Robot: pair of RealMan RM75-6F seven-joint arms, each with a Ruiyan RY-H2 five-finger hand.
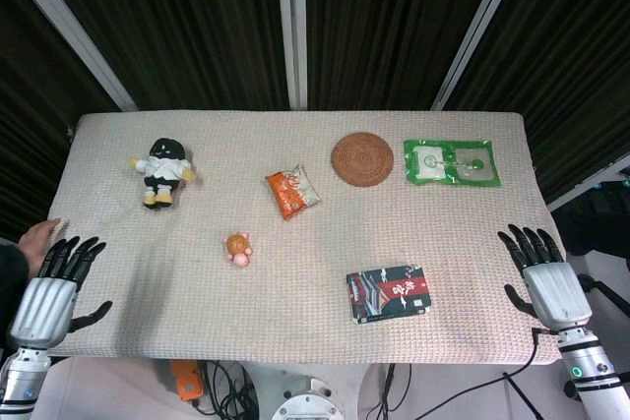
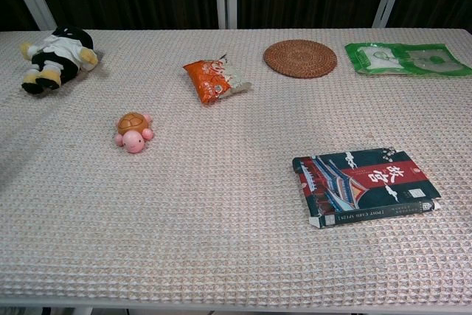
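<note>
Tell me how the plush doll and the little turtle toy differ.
The plush doll is black, white and yellow; the turtle toy is pink with an orange-brown shell. The doll is clearly larger. The doll lies near the table's far left corner; the turtle sits nearer the middle. Both rest untouched on the woven table cover.

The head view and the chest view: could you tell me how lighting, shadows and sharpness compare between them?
Head view: even light, a soft shadow beside the plush doll, dark backdrop, sharp throughout. Chest view: even light, no glare, book crisp, table cloth weave clear.
</note>
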